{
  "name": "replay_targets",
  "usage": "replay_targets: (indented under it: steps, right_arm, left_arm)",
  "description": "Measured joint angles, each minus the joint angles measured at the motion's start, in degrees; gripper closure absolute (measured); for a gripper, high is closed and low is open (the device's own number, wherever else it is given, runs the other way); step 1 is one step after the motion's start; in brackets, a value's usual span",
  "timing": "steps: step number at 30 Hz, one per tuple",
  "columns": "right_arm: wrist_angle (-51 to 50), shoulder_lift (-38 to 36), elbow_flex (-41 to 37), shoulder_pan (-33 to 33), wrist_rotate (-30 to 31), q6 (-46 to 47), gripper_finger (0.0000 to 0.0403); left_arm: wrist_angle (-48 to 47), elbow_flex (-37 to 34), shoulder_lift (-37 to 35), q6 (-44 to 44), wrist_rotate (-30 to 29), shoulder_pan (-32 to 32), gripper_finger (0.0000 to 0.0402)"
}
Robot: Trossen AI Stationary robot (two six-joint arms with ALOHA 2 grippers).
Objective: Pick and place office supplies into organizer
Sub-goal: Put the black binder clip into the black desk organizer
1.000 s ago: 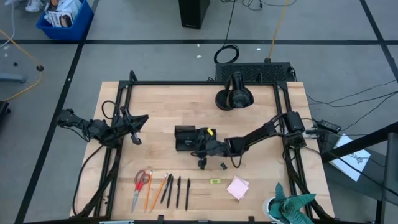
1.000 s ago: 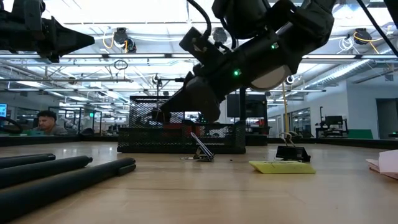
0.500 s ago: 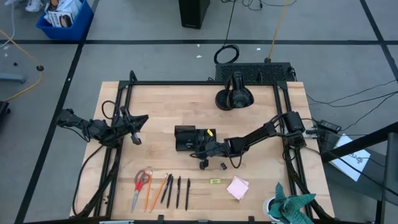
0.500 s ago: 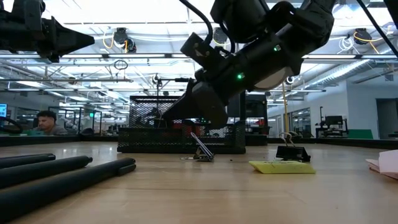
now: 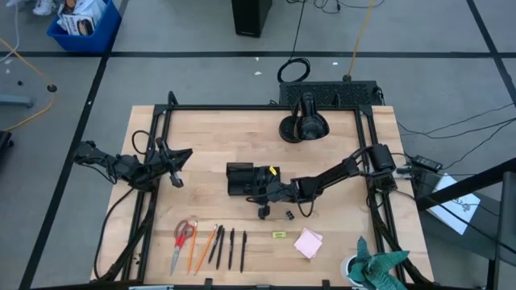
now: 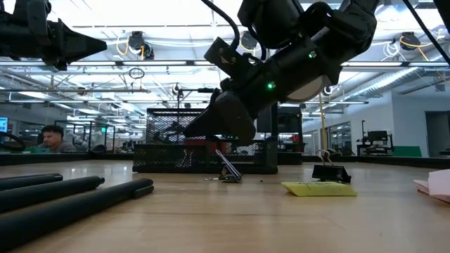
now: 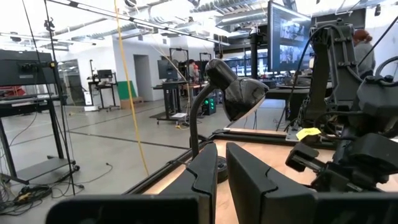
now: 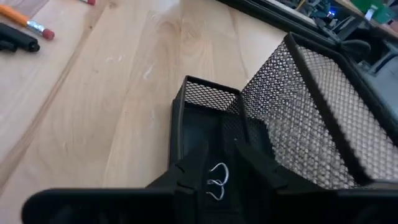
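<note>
Along the near edge of the table [image 5: 201, 145], red-handled scissors [image 5: 183, 236], orange pencils [image 5: 199, 246] and black pens [image 5: 230, 246] are laid side by side. To their right a small yellow-green piece [image 5: 279, 235] and a pink sticky-note pad [image 5: 308, 242] are seen, with a teal plant in a white pot at the near right corner. Slightly farther in, two loose binder clips [image 5: 263, 213] [image 5: 289, 214] are set on the wood, apart from each other.

At mid-table the black mesh organizer [image 5: 244, 178] is found. In the right wrist view its low front compartment [image 8: 202, 118] lies open below the camera, beside a taller mesh section; apart from a binder clip, what it contains cannot be made out. A yellow tag is seen on the right arm, above the organizer.

The right gripper [image 5: 264, 191] is held just over the organizer's near right edge, and a binder clip [image 8: 215, 182] has been let go from its narrowly set fingers [image 8: 186, 174], the wire loops showing between them in the low compartment. Compared with a second ago, the gripper has been brought slightly closer in over the organizer and the clip has been let go; nothing else on the table has been moved.

The left gripper [image 5: 176, 176] is parked above the table's left side, well apart from the supplies, its fingers [image 7: 202, 177] set narrowly apart around nothing. Farthest back, a round black stand base [image 5: 302, 126] is placed near the far edge.
</note>
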Motion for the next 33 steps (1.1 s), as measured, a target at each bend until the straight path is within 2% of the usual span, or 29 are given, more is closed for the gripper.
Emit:
replay_targets:
  steps: [7, 11, 17, 21, 25, 33]
  right_arm:
    - [-3.4, -7.9, 0.0, 3.6, 1.8, -2.8, 0.0315]
    - [-13.0, -14.4, 0.0, 5.8, -1.7, 3.5, 0.0312]
    - [-31.5, -20.3, 0.0, 11.5, -0.9, 14.7, 0.0305]
    - [-39.6, -19.7, 0.0, 16.6, 5.8, 21.8, 0.0285]
    - [-43.3, -17.7, 0.0, 19.8, 12.0, 27.6, 0.0254]
    - [-46.4, -14.4, 0.0, 21.6, 11.7, 35.2, 0.0205]
  left_arm:
    - [0.0, 0.0, 0.0, 0.0, 0.0, 0.0, 0.036]
    - [0.0, 0.0, 0.0, 0.7, 0.0, 0.0, 0.036]
    - [-0.1, 0.0, 0.0, 0.4, 0.0, 0.0, 0.036]
    - [-0.1, 0.0, 0.0, 0.4, 0.0, 0.0, 0.036]
    - [-0.1, 0.0, 0.0, 0.3, 0.0, 0.0, 0.036]
    - [0.0, 0.0, 0.0, -0.8, 0.0, 0.0, 0.036]
